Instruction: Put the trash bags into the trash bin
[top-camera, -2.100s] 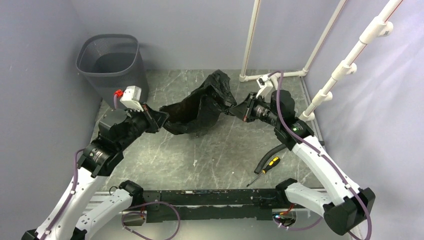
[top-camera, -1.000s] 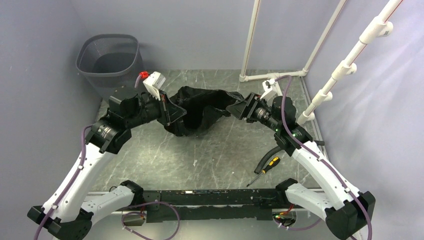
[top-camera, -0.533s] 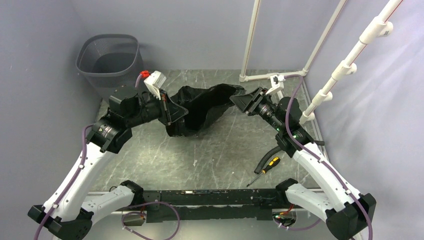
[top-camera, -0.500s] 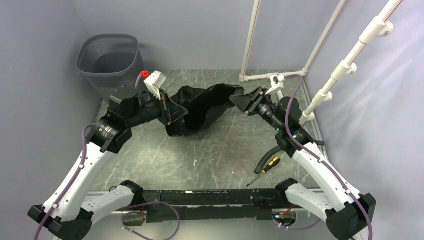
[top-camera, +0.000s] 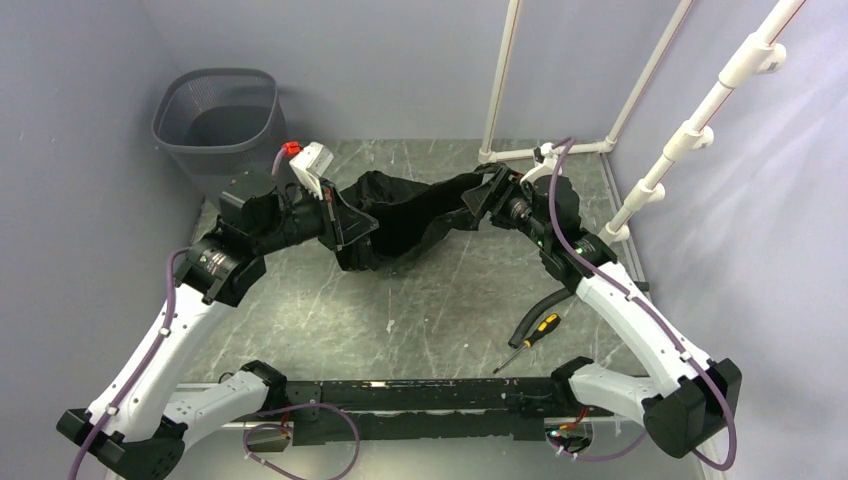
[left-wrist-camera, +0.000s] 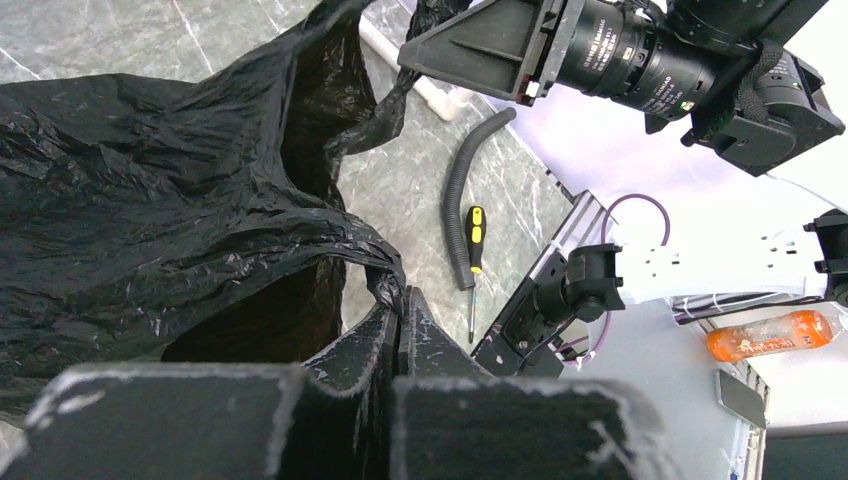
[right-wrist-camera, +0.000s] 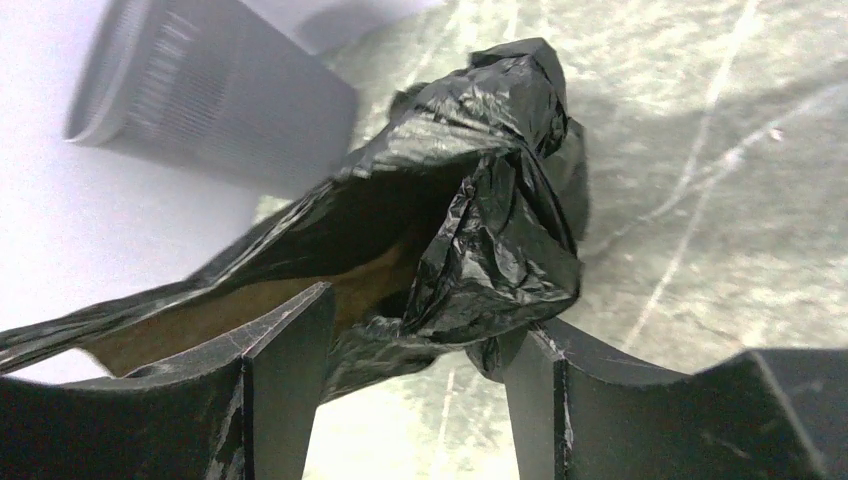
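A wrinkled black trash bag (top-camera: 405, 212) hangs stretched above the middle of the table between both grippers. My left gripper (top-camera: 352, 226) is shut on a twisted bit of the bag's rim (left-wrist-camera: 388, 283), and the bag's mouth gapes beside it. At the bag's right end, my right gripper (top-camera: 478, 200) stands open. In the right wrist view a crumpled fold of the bag (right-wrist-camera: 490, 230) lies between the spread fingers (right-wrist-camera: 292, 350) and rests against the right one. The dark grey mesh trash bin (top-camera: 215, 122) stands upright at the far left corner, apart from the bag.
A black corrugated hose (top-camera: 540, 307) and a yellow-handled screwdriver (top-camera: 532, 337) lie on the table near the right arm. White pipe framing (top-camera: 545, 150) runs along the back right. Walls close in the left and back sides.
The right gripper has turned at the bag's right end, and the bag's top edge there has sagged. The left arm has held still with its grip over the last second.
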